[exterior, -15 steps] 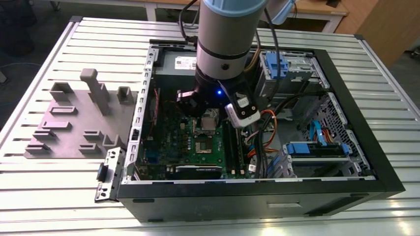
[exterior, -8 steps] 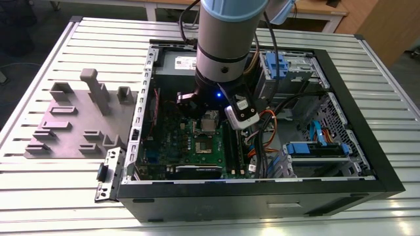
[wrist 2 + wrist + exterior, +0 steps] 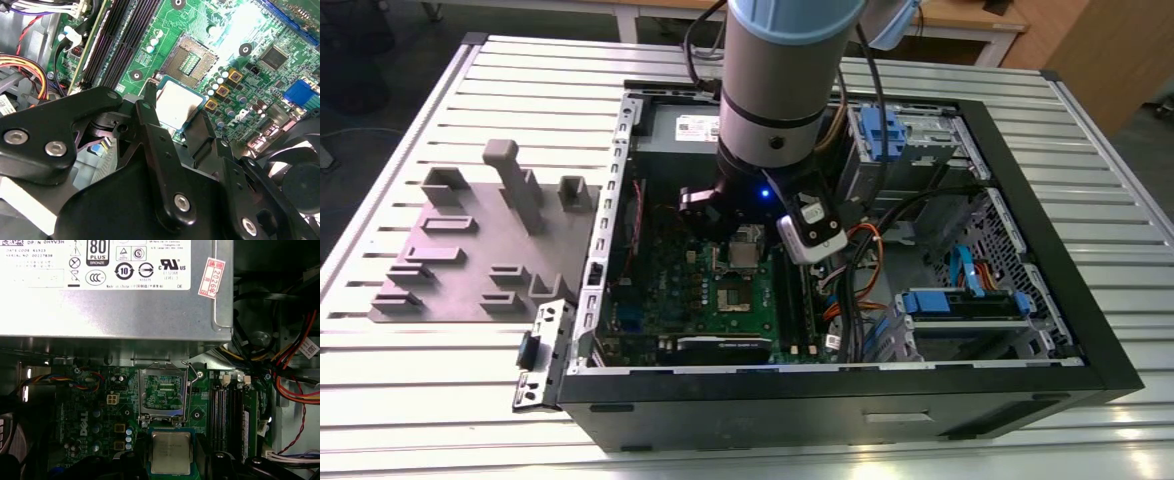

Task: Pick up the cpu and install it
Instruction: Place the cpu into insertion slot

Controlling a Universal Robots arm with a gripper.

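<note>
Hanging inside the open computer case (image 3: 787, 405), the black gripper (image 3: 181, 116) pinches the cpu (image 3: 177, 102) by two of its sides, with a finger (image 3: 150, 117) on each side. The little silver square is held just beside the open socket (image 3: 162, 392) on the green board (image 3: 200, 20), not in it yet. A big grey box (image 3: 115, 295) sits near the socket.

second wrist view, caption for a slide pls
end effector holding the cpu beside the open, empty socket
</note>
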